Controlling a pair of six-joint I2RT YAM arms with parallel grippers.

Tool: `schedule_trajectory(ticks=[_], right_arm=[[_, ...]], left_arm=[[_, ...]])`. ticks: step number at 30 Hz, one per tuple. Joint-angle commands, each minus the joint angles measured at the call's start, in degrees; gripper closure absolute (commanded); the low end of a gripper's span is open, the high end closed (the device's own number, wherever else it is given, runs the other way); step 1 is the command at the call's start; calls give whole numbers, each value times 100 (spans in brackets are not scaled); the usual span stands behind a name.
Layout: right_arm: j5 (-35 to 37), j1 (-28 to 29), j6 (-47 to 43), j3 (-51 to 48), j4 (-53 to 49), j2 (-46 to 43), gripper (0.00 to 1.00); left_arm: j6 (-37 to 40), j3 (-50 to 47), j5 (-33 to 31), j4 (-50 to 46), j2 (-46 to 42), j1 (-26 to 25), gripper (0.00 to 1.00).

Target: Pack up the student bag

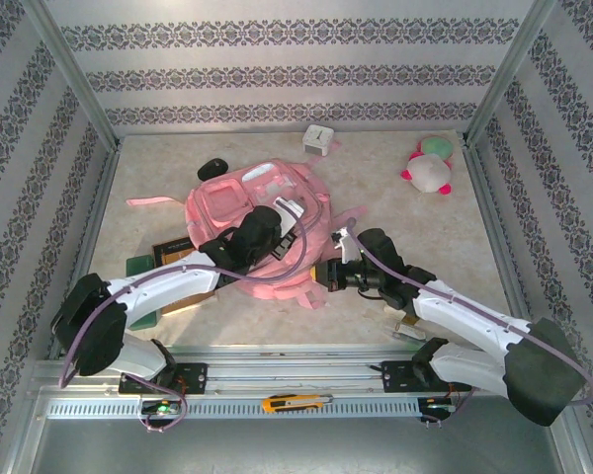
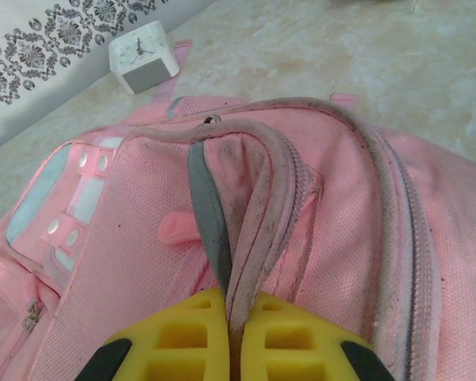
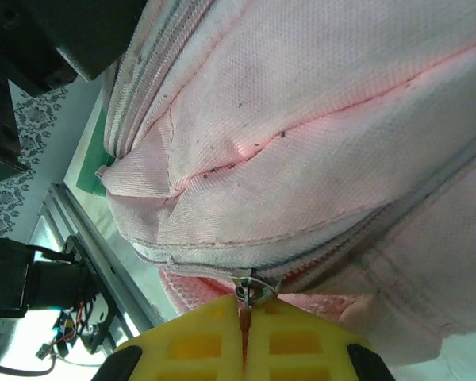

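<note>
Flat in the middle of the pale marbled table point(image 1: 474, 237): a large pink fabric student bag point(image 1: 217, 207) with zipped front pockets and pale trim, straps splayed out to either side. On its near upper part, the left gripper point(image 2: 236, 311), yellow fingers pressed together and clamped on a raised fold of the bag's grubby, grey-edged opening rim, the fold pulled up into a narrow ridge between the pads. At the bag's near right edge, the right gripper point(image 3: 244, 329), jaws likewise closed, pinching the small metal zip pull point(image 3: 246, 292) at the end of a pale zip line, the pink cloth bulging just above it. Beyond the bag, near the back wall, a small white square clock point(image 1: 318, 139); just beside the bag's far left corner, a small black rounded object point(image 1: 213, 167), too small to identify. Well apart in the far right corner, a pink, white and green plush toy point(image 1: 430, 170). On the near rail between the arm bases, a yellow and black utility knife point(image 1: 295, 402).
</note>
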Motion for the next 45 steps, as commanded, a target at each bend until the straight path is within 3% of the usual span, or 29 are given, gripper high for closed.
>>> schedule_trajectory(ticks=[1, 4, 15, 16, 17, 18, 20, 24, 29, 32, 35, 45], right_arm=[[-194, 347, 447, 282, -491, -278, 100], [244, 580, 1174, 280, -370, -398, 100], [479, 451, 1630, -26, -279, -738, 100], [530, 354, 1673, -115, -298, -805, 100], [478, 190, 1685, -204, -289, -864, 100], [363, 13, 1667, -263, -288, -902, 100], [-12, -397, 1497, -324, -275, -928, 100], [-654, -973, 1135, -371, -292, -841, 100], [-1250, -1527, 799, -498, -358, -678, 100], [-1389, -1672, 705, -510, -372, -667, 100], [-1451, -1681, 667, -470, -364, -664, 100], [-1485, -1704, 646, -460, -372, -715, 100]], left_arm=[[-945, 583, -929, 356, 339, -210, 100], [-1899, 1394, -1176, -36, 957, -469, 100], [-2653, 1997, -888, -200, 1256, -532, 100], [-2494, 1990, -750, -120, 1266, -528, 89], [-2307, 1904, -613, -5, 1224, -519, 68], [-2167, 1780, -456, 114, 1136, -500, 53], [-1722, 1389, 79, 361, 858, -399, 33], [-640, 686, 1097, 169, 92, -49, 24], [2288, 16, 3378, -1224, -896, 601, 17], [3854, -193, 3205, -1834, -935, 668, 17], [4878, -187, 3059, -2075, -608, 672, 19], [5708, 258, 2915, -1477, 624, 724, 12]])
